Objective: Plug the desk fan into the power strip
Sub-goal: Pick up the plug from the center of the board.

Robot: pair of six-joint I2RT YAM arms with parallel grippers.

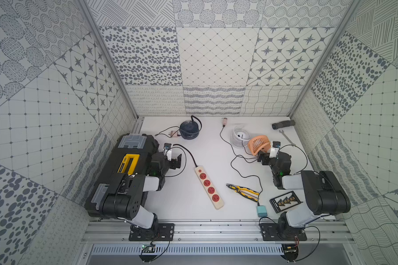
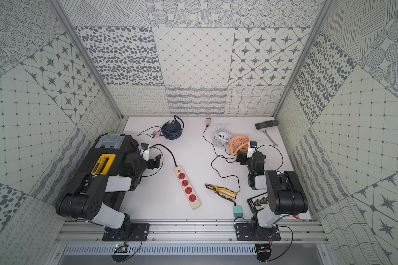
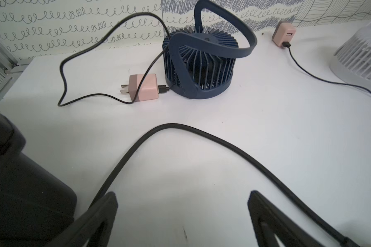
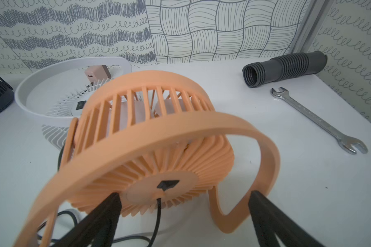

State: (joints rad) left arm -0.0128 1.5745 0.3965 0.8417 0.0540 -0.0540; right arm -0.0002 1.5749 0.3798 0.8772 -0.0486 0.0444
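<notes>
The cream power strip [image 1: 209, 187] [image 2: 187, 187] with red sockets lies mid-table, its thick black cord [image 3: 201, 132] curving past my left gripper [image 1: 175, 161] [image 3: 182, 195], which hangs open and empty over bare table. Three fans stand at the back. A dark blue fan [image 1: 190, 130] [image 3: 199, 64] has a pink plug adapter [image 3: 145, 87] beside it. Further right are a white fan [image 1: 239, 136] and an orange fan [image 1: 259, 144] [image 4: 150, 139]. My right gripper [image 1: 261, 158] [image 4: 184, 195] is open just in front of the orange fan, holding nothing. A teal adapter [image 1: 261, 210] lies at the front.
A black-and-yellow toolbox [image 1: 129, 160] fills the left side by my left arm. Pliers [image 1: 242, 190] and a bit case [image 1: 285, 202] lie front right. A wrench [image 1: 286, 137] and a ribbed hose [image 1: 283, 124] sit back right. Another pink adapter [image 1: 224, 121] rests at the back wall.
</notes>
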